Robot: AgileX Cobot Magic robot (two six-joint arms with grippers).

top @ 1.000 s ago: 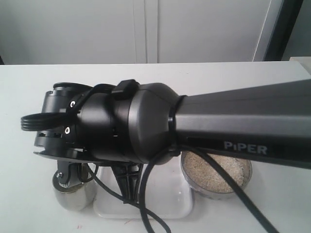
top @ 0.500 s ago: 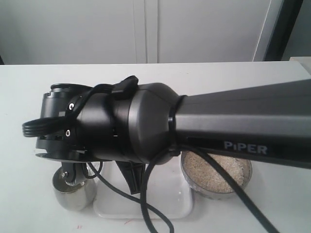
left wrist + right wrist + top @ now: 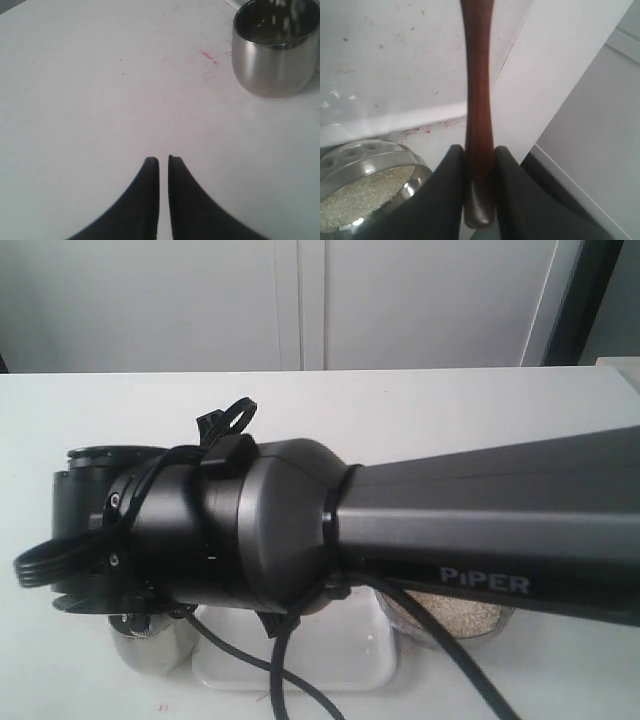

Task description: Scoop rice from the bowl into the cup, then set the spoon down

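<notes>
Shifted left above the cup (image 3: 275,55), right jaws clench the stiff, light spoon (image 3: 479,100) by its handle end; left jaws closed, empty.

Robotics lab or test room: white table (image 3: 450,400), plain pale cabinet doors (image 3: 200,300) behind, PIPER-branded arm (image 3: 480,530)
</notes>
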